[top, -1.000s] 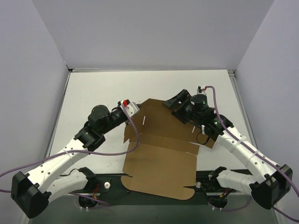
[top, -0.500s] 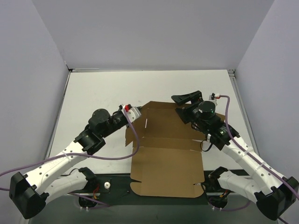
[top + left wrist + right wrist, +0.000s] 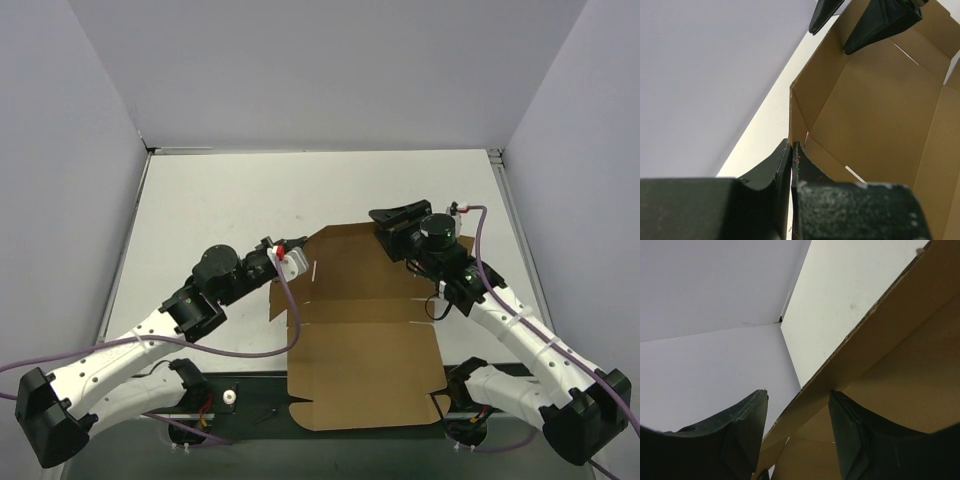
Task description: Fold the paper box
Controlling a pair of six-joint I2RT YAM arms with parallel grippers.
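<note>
two grippers at paper box (image 3: 362,345) on table (image 3: 220,200), lid flat | left gripper (image 3: 791,148) pinched shut on left wall edge | right gripper (image 3: 797,395) jaws apart astride far wall, contact unclear | risk: uneven pull tears or slips thin edge

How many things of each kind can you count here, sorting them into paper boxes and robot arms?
paper box: 1
robot arms: 2 (left arm, right arm)
Total: 3
</note>
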